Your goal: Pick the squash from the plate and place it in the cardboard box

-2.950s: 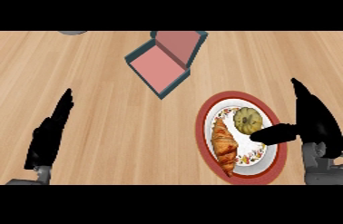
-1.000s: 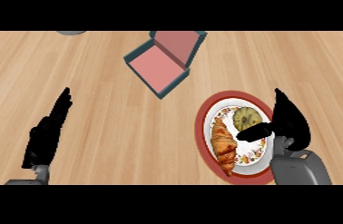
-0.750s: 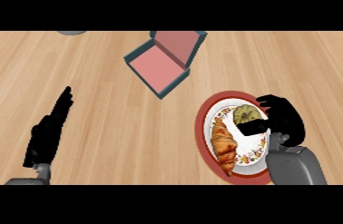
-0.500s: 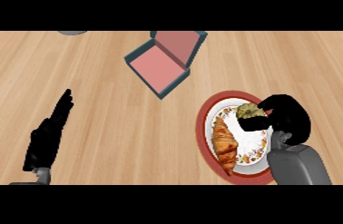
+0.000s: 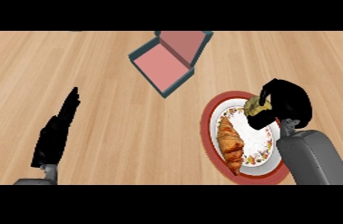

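I have my right hand [image 5: 286, 103] curled over the squash [image 5: 254, 106] at the far right part of the plate [image 5: 209, 128], fingers [image 5: 269, 89] and thumb wrapped round it so that only a yellowish-green sliver shows at the hand's left side. I read this as the grasp itself: the squash looks to be at plate level or just above, and I can't tell whether it has left the plate. Coming at it from above and from the right makes sense to me, since the croissant [image 5: 230, 145] lies along the plate's left half, just beside the squash, and a grip from that side would knock it.

The cardboard box [image 5: 169, 60] sits open on the wooden surface [image 5: 114, 109], up and to the left of the plate and well apart from it, its flap standing behind a pink floor. It is tilted diagonally to my view, so I judge the carry will need the hand to travel forward and left, high enough to clear the near wall before lowering in.

My left hand [image 5: 57, 132] rests at the lower left, fingers straight and released, holding nothing, well away from both plate and box, so it stays out of the working path
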`<state>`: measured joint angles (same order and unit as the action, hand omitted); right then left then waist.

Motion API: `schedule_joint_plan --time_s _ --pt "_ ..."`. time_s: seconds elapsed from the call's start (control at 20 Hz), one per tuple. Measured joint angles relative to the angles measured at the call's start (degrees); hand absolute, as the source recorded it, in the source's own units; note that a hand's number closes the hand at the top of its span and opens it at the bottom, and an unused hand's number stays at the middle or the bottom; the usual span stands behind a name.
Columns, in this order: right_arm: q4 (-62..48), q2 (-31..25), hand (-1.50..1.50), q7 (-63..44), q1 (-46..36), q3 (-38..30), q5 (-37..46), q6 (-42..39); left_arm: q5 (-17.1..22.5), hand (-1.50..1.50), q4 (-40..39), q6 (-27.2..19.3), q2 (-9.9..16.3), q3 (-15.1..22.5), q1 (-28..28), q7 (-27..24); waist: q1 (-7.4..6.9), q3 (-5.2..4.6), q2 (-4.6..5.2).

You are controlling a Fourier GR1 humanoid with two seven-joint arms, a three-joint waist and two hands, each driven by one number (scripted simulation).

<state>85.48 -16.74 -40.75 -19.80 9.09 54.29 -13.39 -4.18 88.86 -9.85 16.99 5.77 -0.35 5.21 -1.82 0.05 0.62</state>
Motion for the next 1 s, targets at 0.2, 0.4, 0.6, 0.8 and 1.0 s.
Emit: schedule_joint_plan --time_s 0.2,0.4,0.6,0.8,1.0 --pt "-7.4 -5.0 1.50 14.2 -5.1 0.2 -1.8 0.1 0.1 0.00 -0.3 0.5 0.5 -0.6 -0.7 0.5 -0.28 0.03 0.06" --pt "-15.4 -8.1 1.50 24.1 -10.6 -1.3 -1.2 3.1 -0.1 0.00 0.2 0.5 0.1 -0.9 0.3 0.3 0.21 0.02 -0.18" --pt "-17.1 -8.9 1.50 30.3 -14.2 -4.1 -3.6 3.6 -0.2 0.00 -1.0 1.1 0.2 -2.0 -0.2 0.1 0.95 -0.02 -0.40" --pt "-14.7 -6.0 1.50 34.4 -18.0 -7.8 -10.2 3.9 0.0 0.00 -1.0 1.3 0.2 -2.5 0.3 -0.4 1.09 -0.01 -0.56" --pt "-13.8 -3.0 1.50 37.4 -21.9 -10.5 -15.7 3.5 -0.8 0.00 -1.2 1.0 -0.6 -1.9 1.1 -1.0 1.10 -0.04 -0.59"
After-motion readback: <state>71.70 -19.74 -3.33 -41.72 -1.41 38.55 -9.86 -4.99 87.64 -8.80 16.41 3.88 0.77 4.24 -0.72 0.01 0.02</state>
